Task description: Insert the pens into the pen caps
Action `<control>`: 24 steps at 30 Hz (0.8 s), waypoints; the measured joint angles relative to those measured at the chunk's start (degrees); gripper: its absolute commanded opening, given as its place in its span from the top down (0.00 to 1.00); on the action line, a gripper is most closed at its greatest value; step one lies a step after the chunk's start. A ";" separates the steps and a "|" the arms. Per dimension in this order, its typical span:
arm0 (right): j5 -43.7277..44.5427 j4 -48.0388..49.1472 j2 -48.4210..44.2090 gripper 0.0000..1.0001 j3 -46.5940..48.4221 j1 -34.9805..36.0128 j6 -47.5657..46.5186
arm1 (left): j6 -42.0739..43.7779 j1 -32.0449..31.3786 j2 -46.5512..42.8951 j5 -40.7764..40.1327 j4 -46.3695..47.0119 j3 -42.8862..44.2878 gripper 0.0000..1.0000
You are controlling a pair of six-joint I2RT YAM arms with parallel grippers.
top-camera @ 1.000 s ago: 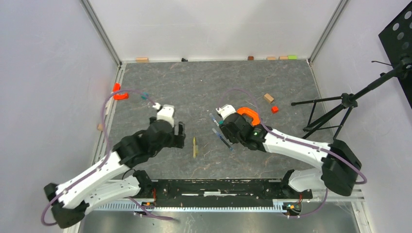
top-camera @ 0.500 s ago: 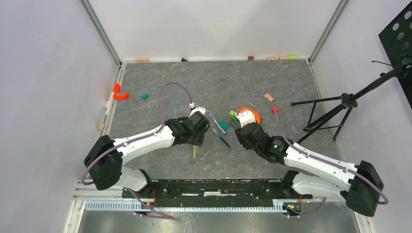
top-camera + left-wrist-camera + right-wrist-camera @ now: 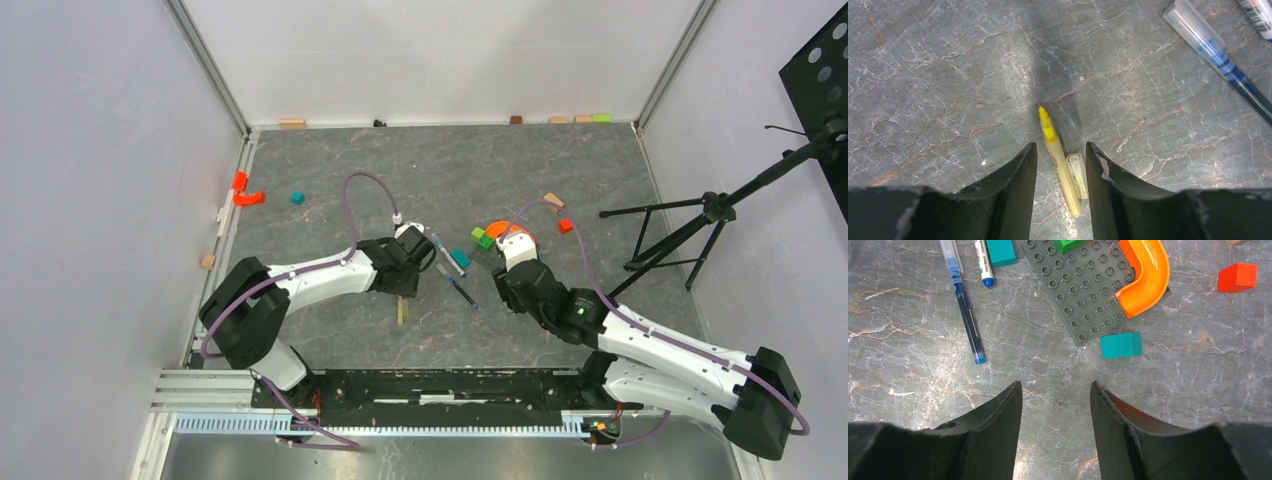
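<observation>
As left pincer [image 3: 1060, 146] straddles yellow pen [image 3: 1060, 170], cap [image 3: 1078, 176] faint (clear)

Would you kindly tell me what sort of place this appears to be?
Probably a lab robot cell, not a home: plain white walls on aluminium framing box in a grey marbled table, with a black tripod stand beside it.

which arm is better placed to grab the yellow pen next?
Left. The left gripper is open and straddles the yellow pen, with the clear cap beside it. The right gripper, also open, has nothing between its fingers. The blue pen lies off to its side.
</observation>
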 measured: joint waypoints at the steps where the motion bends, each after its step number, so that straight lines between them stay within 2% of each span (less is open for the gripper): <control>1: -0.02 -0.11 -0.09 0.44 -0.07 0.00 0.00 | -0.15 0.28 0.13 0.02 0.55 -0.20 0.56; 8: -0.15 -0.07 -0.46 0.45 -0.28 0.00 0.00 | -0.83 1.18 1.68 0.07 2.08 -1.86 0.61; 11: -0.17 0.00 -0.44 0.45 -0.28 0.00 -0.02 | -1.27 1.18 1.84 0.07 2.45 -2.25 0.70; 16: -0.26 0.44 0.00 0.45 -0.28 0.00 -0.02 | -1.75 1.20 1.86 0.15 3.34 -2.51 0.76; 20: -0.39 0.52 0.33 0.46 -0.28 0.00 -0.04 | -2.23 1.20 1.86 0.15 4.15 -2.80 0.92; 24: -0.79 0.96 0.48 0.46 -0.28 0.00 -0.07 | -2.36 1.20 1.70 0.04 4.28 -2.86 0.95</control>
